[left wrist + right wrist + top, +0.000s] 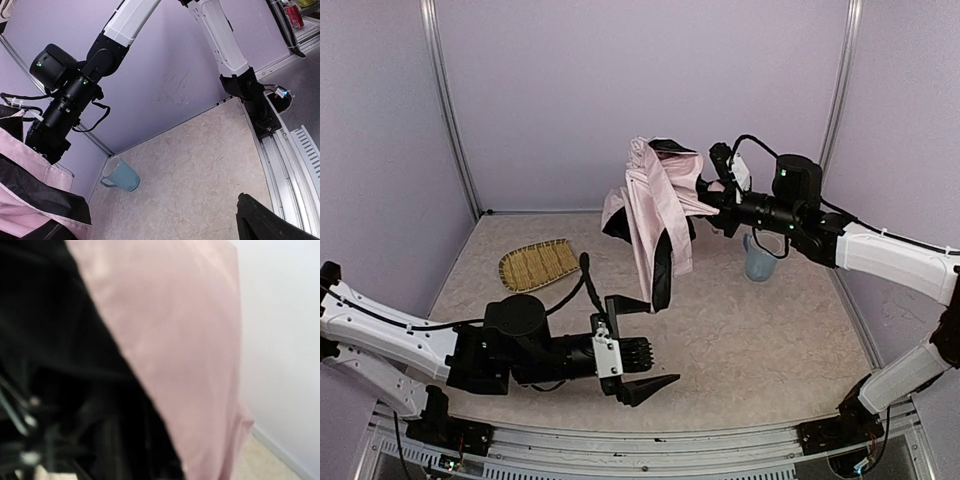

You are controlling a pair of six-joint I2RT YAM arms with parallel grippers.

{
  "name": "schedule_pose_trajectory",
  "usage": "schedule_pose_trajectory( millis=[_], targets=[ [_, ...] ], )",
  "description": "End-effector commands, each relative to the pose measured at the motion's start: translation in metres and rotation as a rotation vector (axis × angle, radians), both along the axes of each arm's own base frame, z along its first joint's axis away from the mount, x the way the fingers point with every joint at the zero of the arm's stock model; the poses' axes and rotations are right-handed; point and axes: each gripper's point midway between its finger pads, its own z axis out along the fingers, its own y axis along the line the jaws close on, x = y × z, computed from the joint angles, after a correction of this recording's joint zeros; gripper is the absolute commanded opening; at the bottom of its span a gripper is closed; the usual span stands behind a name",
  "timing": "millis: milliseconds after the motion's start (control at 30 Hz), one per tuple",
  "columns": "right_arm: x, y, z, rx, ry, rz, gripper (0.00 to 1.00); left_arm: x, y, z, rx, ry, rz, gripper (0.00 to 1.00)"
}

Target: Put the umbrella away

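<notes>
The umbrella point(655, 205) hangs half-folded in the air above the back of the table, pale pink outside with black lining. My right gripper point(708, 197) is shut on its upper end, reaching in from the right. In the right wrist view pink fabric point(190, 340) and black lining point(60, 340) fill the frame and hide the fingers. My left gripper point(658, 342) stands wide open high over the front of the table, below the umbrella's hanging tip, with nothing between its fingers. The left wrist view shows the umbrella's fabric point(30, 185) at lower left and one black fingertip point(265, 220).
A woven bamboo tray point(538, 265) lies at the back left of the table. A blue mug point(758, 258) stands at the back right under the right arm, and also shows as the mug point(120, 175) near the wall corner. Walls close in the back and sides.
</notes>
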Motion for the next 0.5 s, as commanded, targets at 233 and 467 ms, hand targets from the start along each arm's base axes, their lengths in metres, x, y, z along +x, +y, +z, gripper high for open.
schedule_pose_trajectory(
  millis=[233, 467],
  targets=[
    [-0.011, -0.025, 0.056, 0.056, -0.153, -0.02, 0.0, 0.006, 0.068, 0.058, -0.141, -0.027, 0.001, 0.99],
    [-0.008, -0.017, 0.046, 0.047, -0.122, 0.016, 0.0, 0.083, 0.105, 0.107, -0.402, -0.055, 0.522, 0.97]
  ],
)
